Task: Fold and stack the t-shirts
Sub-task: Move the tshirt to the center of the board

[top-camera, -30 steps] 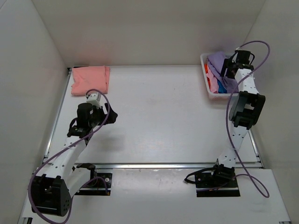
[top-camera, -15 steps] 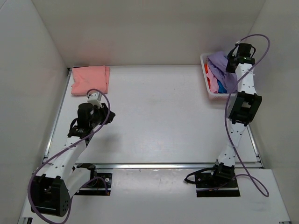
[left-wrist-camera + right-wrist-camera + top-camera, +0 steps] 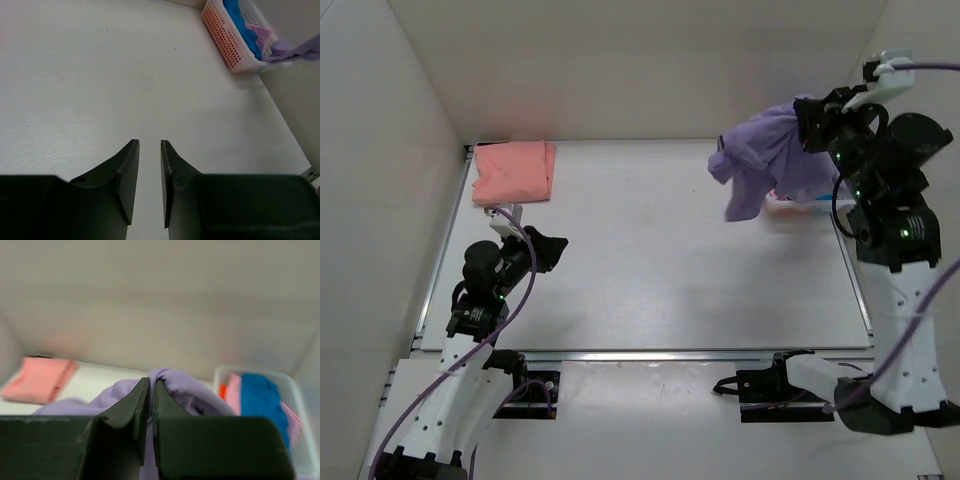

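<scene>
Lavender t-shirt is now up out of the basket, hanging bunched in the air over the far right of the table. A second ago it lay on the basket's heap. Right gripper has pinched tight on a fold at its top. Blue shirt stays in the basket. Salmon-pink shirt lies folded at far left, unmoved. Left gripper hovers near left, jaws narrowed to a slit with nothing between. The pick looks done, with spreading it flat likely next.

We can read no text, label, brand, number or sign in any view: nothing legible on the lavender t-shirt, the folded pink t-shirt, the white basket or the table.
</scene>
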`<action>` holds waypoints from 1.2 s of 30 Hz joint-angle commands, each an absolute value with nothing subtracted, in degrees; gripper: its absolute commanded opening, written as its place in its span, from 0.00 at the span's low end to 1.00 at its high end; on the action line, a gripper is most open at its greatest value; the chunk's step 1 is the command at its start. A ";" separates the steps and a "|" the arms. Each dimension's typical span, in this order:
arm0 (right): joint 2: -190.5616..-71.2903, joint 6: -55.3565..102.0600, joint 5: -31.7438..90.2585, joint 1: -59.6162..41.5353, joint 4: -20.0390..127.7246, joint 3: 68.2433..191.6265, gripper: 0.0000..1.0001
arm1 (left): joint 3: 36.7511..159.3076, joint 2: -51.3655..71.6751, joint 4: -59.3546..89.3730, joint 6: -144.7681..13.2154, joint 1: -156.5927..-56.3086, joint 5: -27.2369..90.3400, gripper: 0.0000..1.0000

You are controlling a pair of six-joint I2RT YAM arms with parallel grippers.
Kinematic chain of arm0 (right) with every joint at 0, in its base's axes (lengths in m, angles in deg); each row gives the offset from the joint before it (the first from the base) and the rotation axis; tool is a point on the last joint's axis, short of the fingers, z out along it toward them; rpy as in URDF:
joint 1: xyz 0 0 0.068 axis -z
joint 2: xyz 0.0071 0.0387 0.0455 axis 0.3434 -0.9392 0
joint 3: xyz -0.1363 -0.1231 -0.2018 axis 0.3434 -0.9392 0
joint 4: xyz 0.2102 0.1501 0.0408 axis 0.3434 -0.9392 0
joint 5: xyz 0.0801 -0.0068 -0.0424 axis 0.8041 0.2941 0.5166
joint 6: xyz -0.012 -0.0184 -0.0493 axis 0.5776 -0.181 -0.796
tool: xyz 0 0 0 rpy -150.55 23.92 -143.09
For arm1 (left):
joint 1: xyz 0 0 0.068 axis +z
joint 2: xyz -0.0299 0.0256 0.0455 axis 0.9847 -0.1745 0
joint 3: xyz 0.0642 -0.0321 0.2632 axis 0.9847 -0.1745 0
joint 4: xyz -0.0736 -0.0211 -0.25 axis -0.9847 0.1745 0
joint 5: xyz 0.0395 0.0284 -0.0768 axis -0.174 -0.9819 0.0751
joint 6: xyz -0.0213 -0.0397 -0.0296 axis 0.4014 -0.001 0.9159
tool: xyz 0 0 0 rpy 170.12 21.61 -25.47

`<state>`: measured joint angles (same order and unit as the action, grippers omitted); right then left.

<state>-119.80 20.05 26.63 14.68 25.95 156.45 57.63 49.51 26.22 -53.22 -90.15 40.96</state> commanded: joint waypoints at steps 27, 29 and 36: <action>-126.85 30.51 33.83 4.08 30.00 117.68 0.50 | 55.30 29.07 19.24 -42.56 -111.84 36.30 0.59; -125.44 30.87 35.23 5.57 32.02 113.47 0.51 | 56.00 23.54 17.91 -40.63 -114.82 35.16 0.61; -122.89 31.22 37.17 10.76 33.78 107.22 0.49 | 63.81 4.83 13.33 -31.93 -125.46 30.85 0.52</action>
